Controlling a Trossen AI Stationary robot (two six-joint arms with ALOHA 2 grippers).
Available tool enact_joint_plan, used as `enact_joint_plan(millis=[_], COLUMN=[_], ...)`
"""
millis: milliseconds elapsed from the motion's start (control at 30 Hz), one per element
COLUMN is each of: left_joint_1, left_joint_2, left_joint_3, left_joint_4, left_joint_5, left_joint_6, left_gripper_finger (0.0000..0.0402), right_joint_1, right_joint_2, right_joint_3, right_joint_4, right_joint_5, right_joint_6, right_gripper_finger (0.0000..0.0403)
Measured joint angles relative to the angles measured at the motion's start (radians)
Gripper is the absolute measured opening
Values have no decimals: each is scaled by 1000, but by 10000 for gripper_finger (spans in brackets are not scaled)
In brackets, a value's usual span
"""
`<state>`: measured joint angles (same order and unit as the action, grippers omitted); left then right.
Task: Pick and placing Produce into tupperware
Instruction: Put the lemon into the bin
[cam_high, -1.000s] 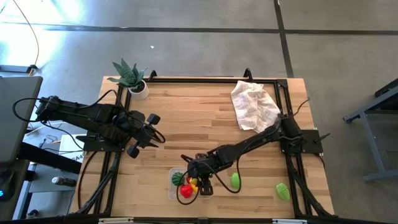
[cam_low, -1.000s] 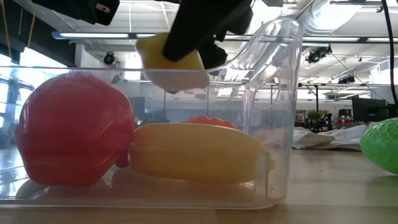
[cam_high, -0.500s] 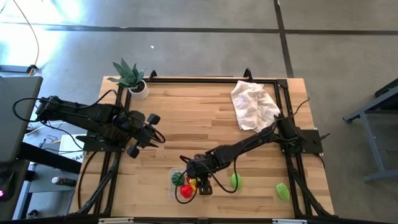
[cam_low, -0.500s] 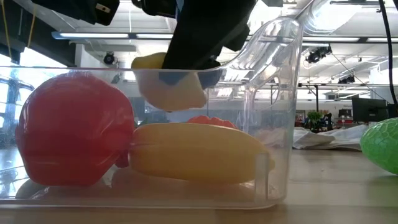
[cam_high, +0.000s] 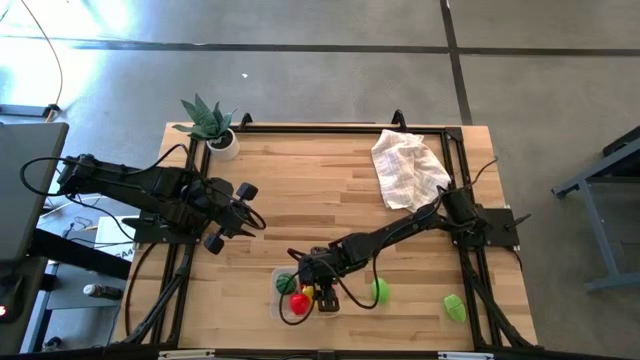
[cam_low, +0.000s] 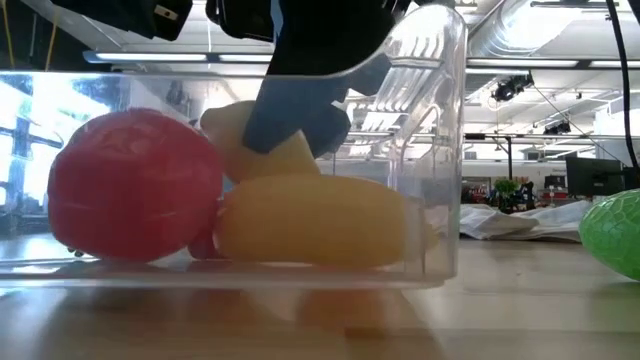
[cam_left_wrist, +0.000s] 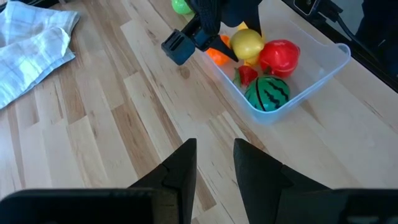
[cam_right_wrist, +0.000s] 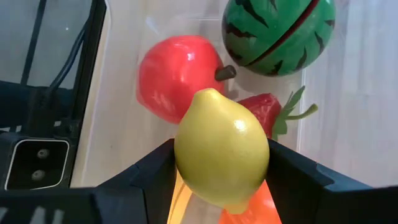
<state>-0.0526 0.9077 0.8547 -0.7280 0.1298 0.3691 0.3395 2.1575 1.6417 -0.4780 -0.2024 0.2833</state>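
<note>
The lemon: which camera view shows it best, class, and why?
The right wrist view: the lemon fills the middle, unobstructed. The left wrist view shows it small, the low view half hidden by the right gripper, the high view barely.

Banana (cam_low: 310, 220) partly behind lemon (cam_low: 245, 150), right tool (cam_low: 300, 110)

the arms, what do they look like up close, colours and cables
Both arms are dark, near-black jointed links with thin black cables looping alongside. The left gripper has two flat, angular black fingers. The right gripper has matching dark fingers; from the left wrist view it carries the yellow lemon.
</note>
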Motion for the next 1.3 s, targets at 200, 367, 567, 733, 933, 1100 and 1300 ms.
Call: enact_joint_plan(millis=[200,367,567,733,933,1100,1300], left_joint_1=[0,0,0,0,0,0,0], left_joint_2=[0,0,0,0,0,0,0], left_joint_3=[0,0,0,0,0,0,0], left_joint_4=[0,0,0,0,0,0,0], left_joint_5=[0,0,0,0,0,0,0], left_joint_6=[0,0,0,0,0,0,0], left_gripper_finger=[95,95,95,95,95,95,95], right_joint_1=[1,6,15,16,19,23,23], right_joint_2=[1,3,5,5,5,5,5], right_joint_3=[0,14,19,19,20,20,20], right_joint_4=[1,-11,-15,-15,-6,11,13], right_joint_5=[0,1,35,36,37,37,38], right_joint_6=[3,6,-4,-2,4,-1,-4], right_gripper_finger=[206,206,206,206,206,219,242])
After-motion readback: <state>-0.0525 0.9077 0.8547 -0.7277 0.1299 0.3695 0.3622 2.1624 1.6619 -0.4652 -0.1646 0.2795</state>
